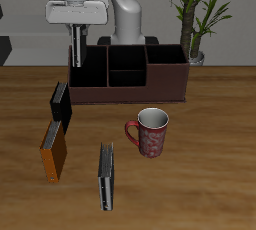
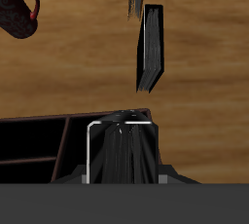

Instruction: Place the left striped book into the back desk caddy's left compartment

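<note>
Placing step: your gripper [image 1: 76,49] pinches the left striped book [image 2: 122,150] upright over the back desk caddy [image 1: 130,86]; next, lower it straight into the left compartment [image 1: 88,71].

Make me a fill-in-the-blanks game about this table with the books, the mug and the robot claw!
1. The mug near the middle of the table is coloured ____.
2. The claw holds a thin striped ____ over one end of the back desk caddy.
3. Count them: ____ other books stand on the table.

Missing words: red; book; three.
</note>
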### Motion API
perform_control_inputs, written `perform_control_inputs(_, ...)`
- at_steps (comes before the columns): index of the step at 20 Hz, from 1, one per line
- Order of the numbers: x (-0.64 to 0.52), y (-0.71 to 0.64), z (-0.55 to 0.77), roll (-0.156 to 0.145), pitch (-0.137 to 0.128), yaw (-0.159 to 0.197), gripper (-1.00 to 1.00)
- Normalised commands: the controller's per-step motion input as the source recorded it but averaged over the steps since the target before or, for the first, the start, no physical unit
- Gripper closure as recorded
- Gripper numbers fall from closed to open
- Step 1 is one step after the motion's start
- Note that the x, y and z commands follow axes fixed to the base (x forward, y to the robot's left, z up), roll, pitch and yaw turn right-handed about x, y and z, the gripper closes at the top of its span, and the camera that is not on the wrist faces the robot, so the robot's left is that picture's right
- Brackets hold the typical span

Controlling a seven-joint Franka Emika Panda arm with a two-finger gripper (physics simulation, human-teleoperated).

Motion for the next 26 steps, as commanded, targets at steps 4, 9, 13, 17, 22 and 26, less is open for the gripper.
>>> perform_control_inputs(4, -0.03, 0.08, -0.14, -0.009, 0.009, -0.025, 1.00)
perform_control_inputs(9, 0.09, 0.09, -0.21, -0.025, 0.045, -0.024, 1.00)
perform_control_inputs(13, 0.01, 0.10, -0.15, 0.016, 0.027, -0.002, 1.00)
perform_control_inputs(17, -0.02, 0.13, -0.24, -0.004, 0.044, -0.018, 1.00)
perform_control_inputs(22, -0.07, 0.07, -0.10, 0.014, 0.014, 0.001, 1.00)
perform_control_inputs(26, 0.02, 0.11, -0.11, 0.006, 0.009, 0.011, 1.00)
